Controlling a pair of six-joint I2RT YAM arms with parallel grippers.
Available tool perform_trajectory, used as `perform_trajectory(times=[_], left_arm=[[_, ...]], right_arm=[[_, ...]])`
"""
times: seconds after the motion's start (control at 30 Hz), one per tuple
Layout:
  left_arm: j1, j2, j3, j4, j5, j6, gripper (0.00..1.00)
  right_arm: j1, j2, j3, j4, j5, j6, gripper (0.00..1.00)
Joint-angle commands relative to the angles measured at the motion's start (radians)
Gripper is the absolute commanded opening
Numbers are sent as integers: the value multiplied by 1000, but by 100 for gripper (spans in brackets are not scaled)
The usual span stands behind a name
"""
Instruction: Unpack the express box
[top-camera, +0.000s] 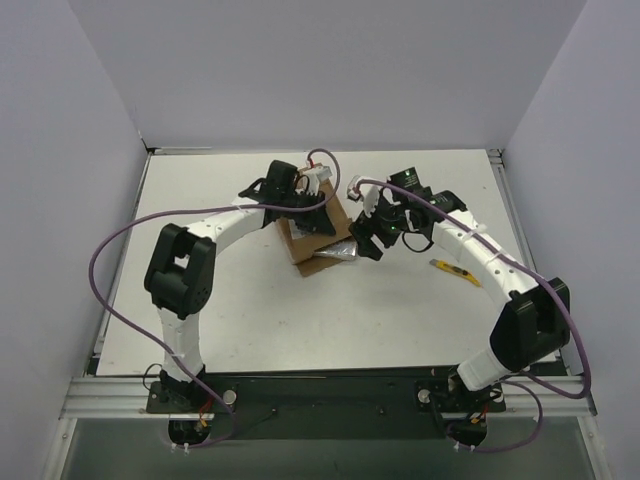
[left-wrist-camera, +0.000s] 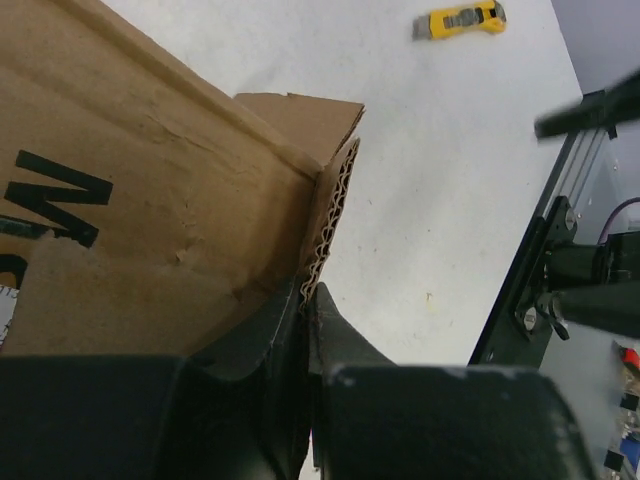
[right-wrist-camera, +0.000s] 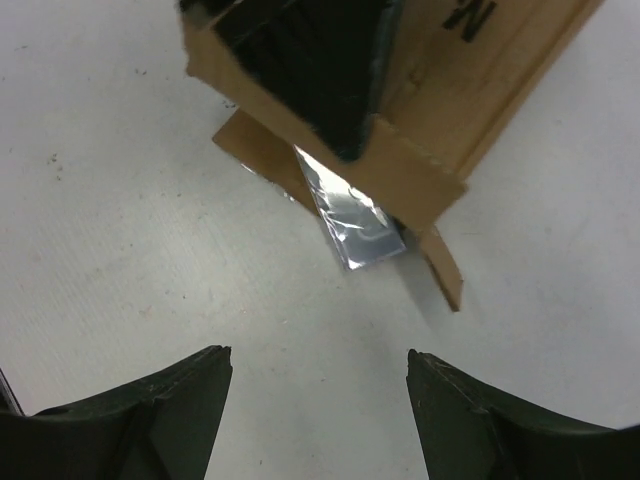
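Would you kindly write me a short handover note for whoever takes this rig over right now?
Left pincer: shut on a wall edge of the box.
Right pincer: open, empty, above the packet.
Box sits mid-table with flaps open. The packet pokes out of it onto the table. The knife lies apart on the right.
Done: box opened.
Left: pull the packet clear.

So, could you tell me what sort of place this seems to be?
Probably a robotics lab test cell: blank walls enclose a white table, with staged props on it: the express box and a yellow utility knife.
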Motion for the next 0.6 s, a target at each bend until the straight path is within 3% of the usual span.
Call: perform_trajectory(times=[0.0,0.17,0.57], left_arm=[[66,199,159,-145,-76,13,0],[106,262,272,-147,-41,22,0],[121,282,212,-105,131,-16,0]], right_arm=[[26,0,-50,-15,-51,-103,72],[25,147,29,-9,18,-99,72],[26,360,187,65,50,-256,80]])
